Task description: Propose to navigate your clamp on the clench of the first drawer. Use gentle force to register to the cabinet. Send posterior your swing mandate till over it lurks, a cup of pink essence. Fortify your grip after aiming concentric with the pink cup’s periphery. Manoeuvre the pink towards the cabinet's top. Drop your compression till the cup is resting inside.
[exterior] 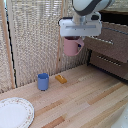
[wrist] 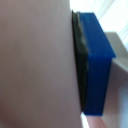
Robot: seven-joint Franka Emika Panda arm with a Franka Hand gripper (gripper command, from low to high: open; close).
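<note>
My gripper [exterior: 73,39] hangs in the air, shut on the rim of the pink cup [exterior: 71,48], whose loop handle points toward the cabinet [exterior: 116,52]. The cup is well above the table, just off the cabinet's front corner on the exterior view's right. A dark-brown drawer front [exterior: 114,36] carries a silver bar handle [exterior: 103,41]; whether it is the first drawer, and whether it is pulled out, I cannot tell. In the wrist view the pink cup wall [wrist: 35,60] fills most of the picture, with a blue fingertip [wrist: 95,60] pressed against it.
A handleless blue cup [exterior: 43,81] stands on the wooden table [exterior: 85,100], with a small orange block [exterior: 61,79] beside it. A white patterned plate [exterior: 15,112] lies at the near left corner. A lower drawer [exterior: 111,64] has its own bar handle. Slatted blinds back the scene.
</note>
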